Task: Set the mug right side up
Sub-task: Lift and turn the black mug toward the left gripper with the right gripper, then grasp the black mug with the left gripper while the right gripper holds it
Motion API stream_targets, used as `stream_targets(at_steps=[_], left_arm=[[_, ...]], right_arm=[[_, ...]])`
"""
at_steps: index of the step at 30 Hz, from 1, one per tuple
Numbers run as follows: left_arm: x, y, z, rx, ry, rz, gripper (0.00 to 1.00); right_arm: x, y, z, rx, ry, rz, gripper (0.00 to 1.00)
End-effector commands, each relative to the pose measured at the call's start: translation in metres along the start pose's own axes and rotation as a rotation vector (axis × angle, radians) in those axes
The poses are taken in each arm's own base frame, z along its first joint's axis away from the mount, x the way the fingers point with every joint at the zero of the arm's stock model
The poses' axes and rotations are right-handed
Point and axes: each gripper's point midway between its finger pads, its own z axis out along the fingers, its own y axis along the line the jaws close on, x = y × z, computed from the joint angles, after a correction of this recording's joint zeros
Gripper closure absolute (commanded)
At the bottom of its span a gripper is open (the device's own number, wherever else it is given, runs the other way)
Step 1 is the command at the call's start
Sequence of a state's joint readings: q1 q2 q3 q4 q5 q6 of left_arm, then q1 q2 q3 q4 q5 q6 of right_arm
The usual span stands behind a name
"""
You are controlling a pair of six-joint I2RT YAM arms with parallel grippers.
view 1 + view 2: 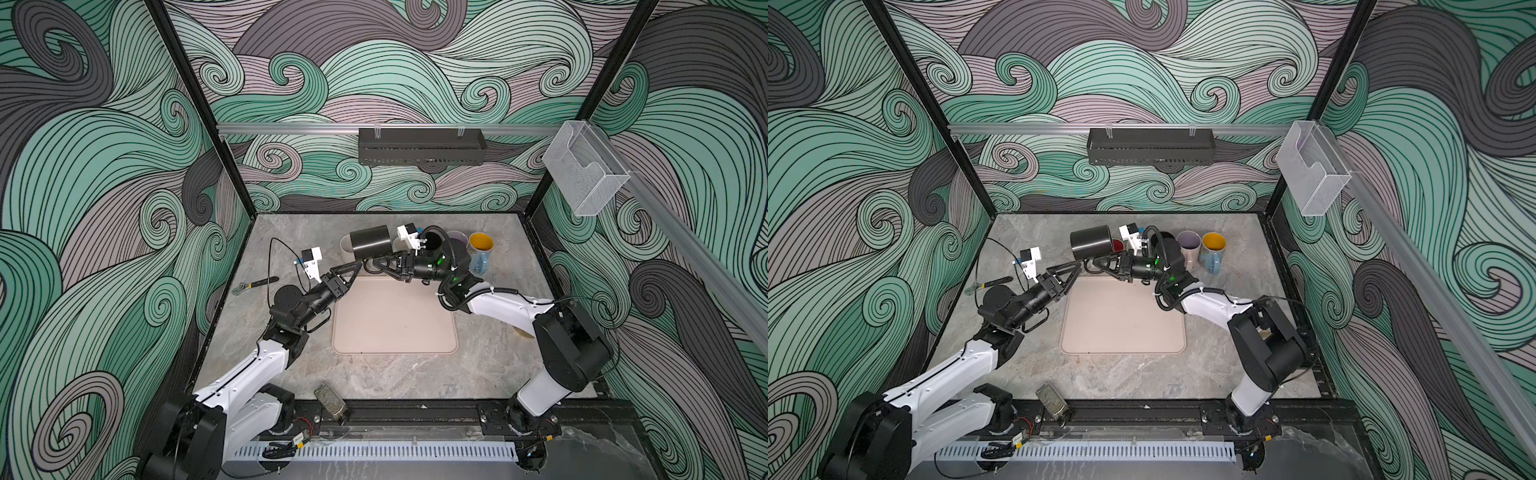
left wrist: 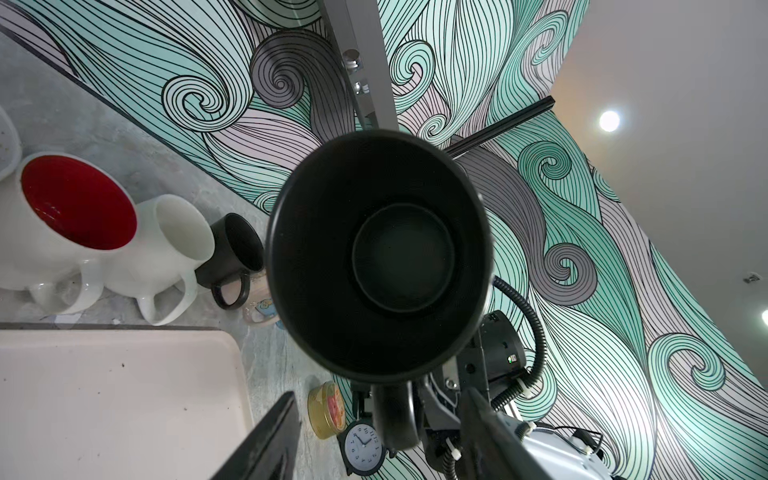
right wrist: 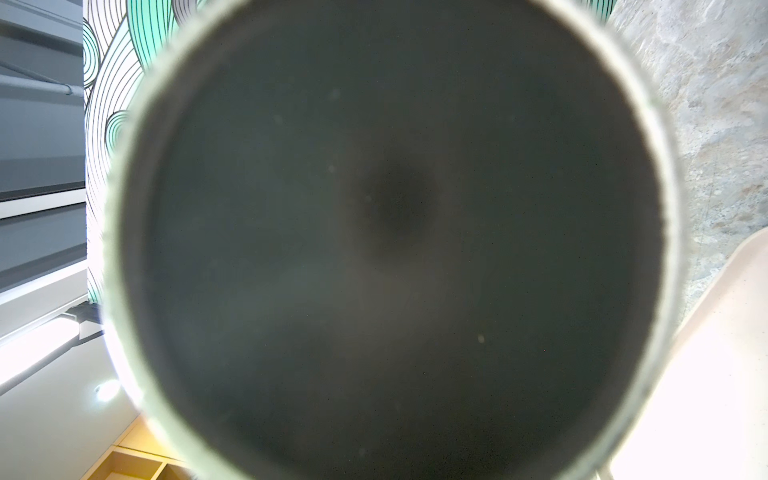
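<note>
Just above the jaws of your right gripper (image 1: 376, 266), the black mug (image 1: 371, 243) hangs clear of the table (image 1: 415, 374). It lies on its side, with its handle (image 2: 395, 415) pointing down into those jaws, which are clamped together on it. The mug's mouth faces your left gripper (image 1: 357, 267), so the left wrist view looks straight into the dark inside. The left jaws stand apart, with a finger (image 2: 266, 444) on each side of the handle, and you cannot tell whether either one touches it. Beneath both sets of jaws lies the far edge of the beige mat (image 1: 395, 316). Beyond the jaws, toward the back wall, a row of mugs stands upright on the table: a white mug with a red inside (image 2: 79, 203), a plain white mug (image 2: 183, 232), a small black mug (image 2: 237, 249), a lilac mug (image 1: 1188, 243) and a blue mug with a yellow inside (image 1: 1213, 249). Well out to the far side of the left jaws, a wrench (image 1: 253, 285) lies on the table.
</note>
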State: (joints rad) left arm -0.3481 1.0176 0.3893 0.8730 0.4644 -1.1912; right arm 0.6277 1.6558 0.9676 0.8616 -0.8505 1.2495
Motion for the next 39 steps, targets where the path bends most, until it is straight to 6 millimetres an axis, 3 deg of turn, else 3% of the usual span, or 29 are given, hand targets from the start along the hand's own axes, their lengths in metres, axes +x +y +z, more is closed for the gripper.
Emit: stream_targets(at_steps=[1, 7, 12, 17, 24, 30, 36, 39], left_arm=[[-0.011, -0.024, 0.004, 0.069, -0.008, 0.039, 0.39], [-0.011, -0.023, 0.008, 0.071, -0.003, 0.03, 0.49], [-0.013, -0.019, 0.007, 0.059, -0.018, 0.014, 0.66], [-0.012, -0.015, 0.005, 0.048, -0.024, 0.002, 0.7], [-0.012, -0.014, 0.002, 0.044, -0.037, -0.002, 1.0], [-0.014, -0.014, -0.007, 0.034, -0.066, 0.01, 1.0], [-0.015, -0.016, -0.012, 0.023, -0.08, 0.035, 1.0], [-0.015, -0.016, -0.012, 0.02, -0.08, 0.038, 1.0]], right_arm=[[-0.002, 0.034, 0.006, -0.108, 0.003, -0.109, 1.0], [0.004, 0.038, 0.014, -0.134, 0.03, -0.113, 1.0], [0.01, 0.041, 0.017, -0.149, 0.054, -0.124, 1.0], [0.02, 0.048, 0.021, -0.175, 0.097, -0.132, 1.0], [0.022, 0.046, 0.024, -0.169, 0.106, -0.132, 1.0], [0.017, 0.036, 0.023, -0.145, 0.078, -0.119, 1.0], [0.009, 0.032, 0.02, -0.13, 0.043, -0.12, 0.8], [0.008, 0.033, 0.019, -0.127, 0.04, -0.123, 0.75]])
